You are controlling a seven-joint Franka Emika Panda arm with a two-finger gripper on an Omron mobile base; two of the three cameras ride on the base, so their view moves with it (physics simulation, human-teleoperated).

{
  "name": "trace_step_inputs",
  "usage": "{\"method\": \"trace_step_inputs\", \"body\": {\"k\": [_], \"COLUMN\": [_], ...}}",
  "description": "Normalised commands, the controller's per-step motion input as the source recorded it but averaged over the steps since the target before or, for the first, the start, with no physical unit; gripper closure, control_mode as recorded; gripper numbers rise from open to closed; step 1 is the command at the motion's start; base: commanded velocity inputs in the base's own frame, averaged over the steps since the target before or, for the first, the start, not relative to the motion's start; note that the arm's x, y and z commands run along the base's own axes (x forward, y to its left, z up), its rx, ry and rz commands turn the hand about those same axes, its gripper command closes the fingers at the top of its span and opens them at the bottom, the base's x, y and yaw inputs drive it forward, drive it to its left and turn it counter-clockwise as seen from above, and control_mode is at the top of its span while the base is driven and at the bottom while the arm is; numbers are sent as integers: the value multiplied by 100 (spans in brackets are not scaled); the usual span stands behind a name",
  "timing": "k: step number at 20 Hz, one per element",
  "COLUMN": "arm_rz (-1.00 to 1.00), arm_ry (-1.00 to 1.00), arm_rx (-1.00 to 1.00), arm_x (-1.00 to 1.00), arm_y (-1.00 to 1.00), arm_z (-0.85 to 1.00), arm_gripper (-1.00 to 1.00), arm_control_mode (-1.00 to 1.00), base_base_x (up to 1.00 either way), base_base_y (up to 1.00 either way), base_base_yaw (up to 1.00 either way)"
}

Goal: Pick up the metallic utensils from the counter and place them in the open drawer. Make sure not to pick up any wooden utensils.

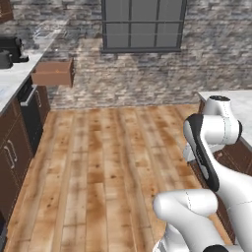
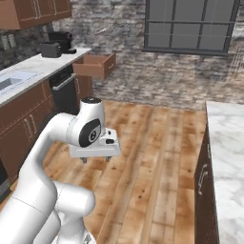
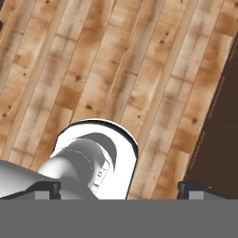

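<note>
The arm is hanging folded over bare floorboards, its gripper (image 2: 95, 159) sitting low in the left middle of the right base view, pointing straight down. In the hand view the two dark fingers (image 3: 46, 188) are standing far apart at the bottom corners with nothing between them, so they are released and carrying nothing.

The marble tabletop (image 2: 228, 157) is running down the right edge of the right base view, well apart from the fingers and off to their right. No knife or orange-handled tool is showing on the strip I can see, so I cannot tell how they are lying.

The open drawer (image 2: 95, 66) is jutting out in the upper left, well apart, on the opposite side.
</note>
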Motion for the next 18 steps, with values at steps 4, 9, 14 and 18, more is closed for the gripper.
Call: {"method": "trace_step_inputs", "body": {"k": [4, 9, 14, 18], "arm_rz": [0, 0, 0, 0], "arm_ry": [0, 0, 0, 0], "arm_rx": [0, 0, 0, 0], "arm_x": [0, 0, 0, 0], "arm_y": [0, 0, 0, 0], "arm_z": [0, 0, 0, 0], "arm_gripper": [-100, -100, -100, -100], "arm_control_mode": [100, 100, 100, 100], "base_base_x": [-100, -100, -100, -100], "base_base_y": [0, 0, -9, -32], "base_base_yaw": [0, 0, 0, 0]}}
